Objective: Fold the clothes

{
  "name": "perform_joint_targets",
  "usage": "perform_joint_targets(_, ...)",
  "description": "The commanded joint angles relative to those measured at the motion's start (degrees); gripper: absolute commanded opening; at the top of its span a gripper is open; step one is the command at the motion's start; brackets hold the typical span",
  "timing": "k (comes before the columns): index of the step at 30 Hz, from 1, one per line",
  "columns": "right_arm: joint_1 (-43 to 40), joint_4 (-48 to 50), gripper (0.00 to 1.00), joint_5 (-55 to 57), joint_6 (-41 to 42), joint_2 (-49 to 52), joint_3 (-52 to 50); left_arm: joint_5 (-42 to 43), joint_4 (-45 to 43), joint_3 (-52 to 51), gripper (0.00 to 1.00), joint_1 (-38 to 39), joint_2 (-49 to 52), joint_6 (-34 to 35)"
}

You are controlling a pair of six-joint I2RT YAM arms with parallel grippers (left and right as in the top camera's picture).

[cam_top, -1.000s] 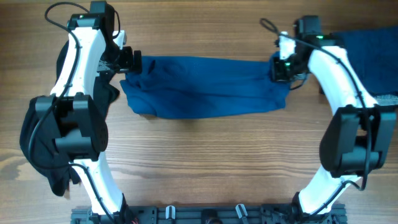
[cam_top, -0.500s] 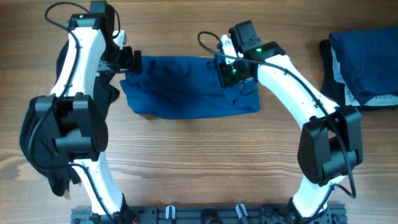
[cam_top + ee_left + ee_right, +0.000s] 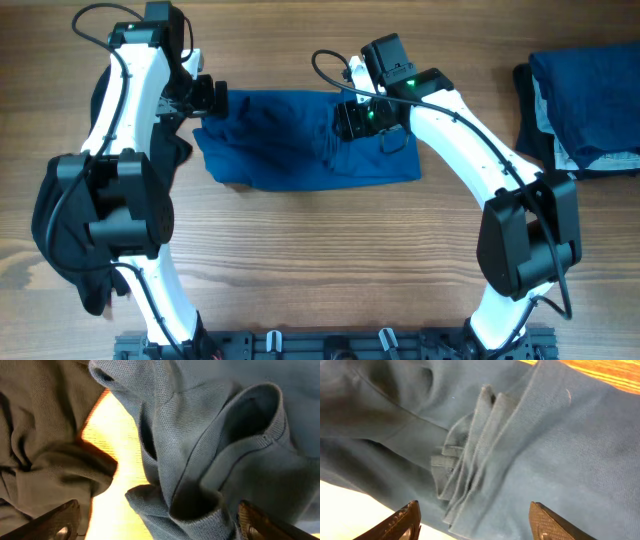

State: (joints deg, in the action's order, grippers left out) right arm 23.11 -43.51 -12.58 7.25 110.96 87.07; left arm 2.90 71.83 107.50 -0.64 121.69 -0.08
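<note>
Both stand open and empty: left gripper (image 3: 216,98) at the left end of the plain medium-blue jersey shirt (image 3: 285,155), right gripper (image 3: 348,120) over its doubled-over right end, on the wooden table (image 3: 320,270). One crosswise fold seems laid; next, pinch a fresh edge

blue shirt (image 3: 270,150): soft matt jersey, fine knit grain up close, creased. black garment (image 3: 45,250), left: limp matt cloth. table (image 3: 330,260): wood, clear grain, slight sheen. left arm (image 3: 125,100), right arm (image 3: 465,125): smooth glossy white plastic shells, matt black joints.
</note>
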Motion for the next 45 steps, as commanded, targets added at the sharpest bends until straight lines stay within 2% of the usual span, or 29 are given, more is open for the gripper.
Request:
perform_joint_targets(1,-0.7,-1.5,0.72,6.6,-1.5,-2.1,1.3,-2.9,3.1,-0.2,1.0,-1.4,-3.3,0.5)
perform_joint_targets(3,-2.1,-2.0,0.74,6.9,-2.8,-2.1,1.3,0.0,4.3,-0.2,1.0,-3.5,-6.1,0.5)
perform_joint_targets(7,-5.1,-2.2,0.77,6.2,-2.8,-2.1,1.3,12.2,4.2,-0.2,0.99,-8.5,-10.3,-1.4)
perform_joint_targets(9,-6.1,-2.6,0.82,6.2,-3.0,-2.1,1.3,15.4,3.7,-0.6,1.0,-10.3,-9.4,-3.4)
perform_joint_targets(15,-7.6,-4.6,0.87,6.2,-6.0,-2.1,1.3,24.7,-0.4,-6.5,1.0,-12.5,-6.2,-13.7)
perform_joint_targets(23,-7.7,-6.0,0.88,6.2,-6.2,-2.1,1.3,29.0,-10.0,-12.6,1.0,-12.5,-1.9,-15.0)
perform_joint_targets(29,-7.7,-6.8,0.89,6.2,-6.2,-2.1,1.3,34.4,-10.8,-13.2,0.99,-12.3,3.6,-18.0)
perform_joint_targets(35,-7.7,-6.8,0.9,5.1,-6.2,-2.1,1.3,36.2,-13.5,-13.8,0.96,-12.0,7.5,-19.2)
perform_joint_targets(37,-7.7,-6.8,0.9,5.1,-6.1,-2.1,1.3,38.1,-14.5,-13.8,0.87,-12.0,8.5,-19.2)
perform_joint_targets(38,-7.7,-6.8,0.91,5.1,-6.2,-2.1,1.3,39.6,-15.3,-13.8,0.79,-11.9,8.8,-19.2)
perform_joint_targets(39,-7.7,-6.8,0.9,5.0,-5.9,-2.1,1.3,40.7,-16.4,-13.8,0.65,-11.7,8.9,-19.2)
perform_joint_targets(41,-7.7,-6.8,0.91,5.1,-5.7,-2.1,1.3,41.5,-17.6,-13.8,0.52,-11.1,8.9,-19.0)
perform_joint_targets(43,-7.7,-6.9,0.91,5.1,-5.7,-2.1,1.3,41.5,-18.3,-13.8,0.28,-10.3,8.9,-19.0)
perform_joint_targets(44,-7.7,-7.0,0.91,5.1,-5.7,-2.1,1.3,41.5,-18.3,-13.8,0.09,-9.9,8.9,-19.0)
perform_joint_targets(45,-7.7,-7.0,0.9,5.1,-5.7,-2.1,1.3,41.5,-18.3,-13.8,0.04,-9.6,8.9,-18.6)
